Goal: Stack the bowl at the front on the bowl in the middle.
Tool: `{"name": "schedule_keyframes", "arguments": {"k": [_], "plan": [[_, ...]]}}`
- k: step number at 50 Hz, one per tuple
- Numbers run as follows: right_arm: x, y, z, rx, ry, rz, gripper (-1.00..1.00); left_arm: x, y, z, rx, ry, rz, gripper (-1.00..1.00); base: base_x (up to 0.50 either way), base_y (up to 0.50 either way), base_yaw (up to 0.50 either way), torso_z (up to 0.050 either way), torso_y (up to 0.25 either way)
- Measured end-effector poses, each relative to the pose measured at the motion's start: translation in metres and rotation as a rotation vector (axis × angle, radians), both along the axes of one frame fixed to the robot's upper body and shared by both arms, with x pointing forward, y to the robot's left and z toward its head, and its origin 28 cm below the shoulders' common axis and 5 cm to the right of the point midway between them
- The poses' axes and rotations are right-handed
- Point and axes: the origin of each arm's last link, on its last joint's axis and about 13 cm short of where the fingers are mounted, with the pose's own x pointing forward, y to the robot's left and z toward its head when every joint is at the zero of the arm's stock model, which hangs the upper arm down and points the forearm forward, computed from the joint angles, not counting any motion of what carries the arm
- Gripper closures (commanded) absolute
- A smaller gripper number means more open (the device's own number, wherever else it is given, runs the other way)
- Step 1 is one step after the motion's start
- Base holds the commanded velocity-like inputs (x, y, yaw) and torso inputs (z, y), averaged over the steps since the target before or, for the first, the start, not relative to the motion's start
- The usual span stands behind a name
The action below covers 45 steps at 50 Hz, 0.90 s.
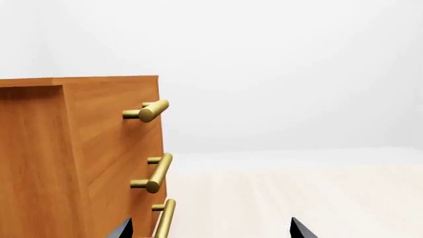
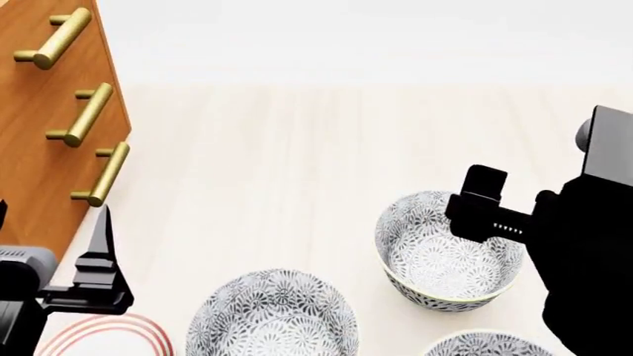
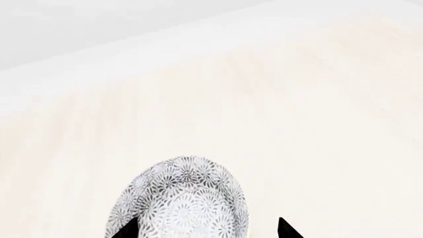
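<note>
Clearly, three patterned bowls stood on the pale wooden table (image 2: pixel 296 163) in the head view. One bowl (image 2: pixel 450 256) stood toward the right side of the table, and the right arm's black tool (image 2: pixel 482 210) hung over its far rim. A second bowl (image 2: pixel 272 315) stood to the left of it and closer to the robot, near the table's front edge, apart from the first. A third bowl (image 2: pixel 485 345) showed only its rim at the front edge, just beside the first one, and most of it was cut off by the frame. Which of them counts as the front bowl and which as the middle one I could not say with certainty from this angle.

In the right wrist view, a bowl (image 3: pixel 182 198) lay just ahead of the two dark fingertips (image 3: pixel 126 229), which stood apart with nothing between them, so the right tool was released.

The left tool (image 2: pixel 99 278) hovered at the table's left front, beside a brown wooden cabinet (image 2: pixel 40 148) with brass handles (image 2: pixel 84 115). Its fingertips (image 1: pixel 300 229) were spread wide and held nothing. A pink ringed plate (image 2: pixel 109 337) lay under it at the front left corner.
</note>
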Motion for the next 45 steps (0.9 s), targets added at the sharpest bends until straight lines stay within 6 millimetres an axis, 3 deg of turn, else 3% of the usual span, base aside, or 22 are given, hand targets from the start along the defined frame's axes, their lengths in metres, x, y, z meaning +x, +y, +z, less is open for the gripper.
{"name": "schedule_keyframes", "arguments": {"k": [20,45], "plan": [[0.027,-0.017,-0.007,0.094,0.151,0.03,-1.0,0.007,0.004,-0.004,0.006,0.017,0.004,-1.0,0.0,0.0,0.0,0.0,0.0],[0.072,-0.033,-0.04,0.183,0.239,-0.044,-1.0,0.004,0.007,-0.01,0.04,0.034,-0.006,-1.0,0.0,0.0,0.0,0.0,0.0]]}}
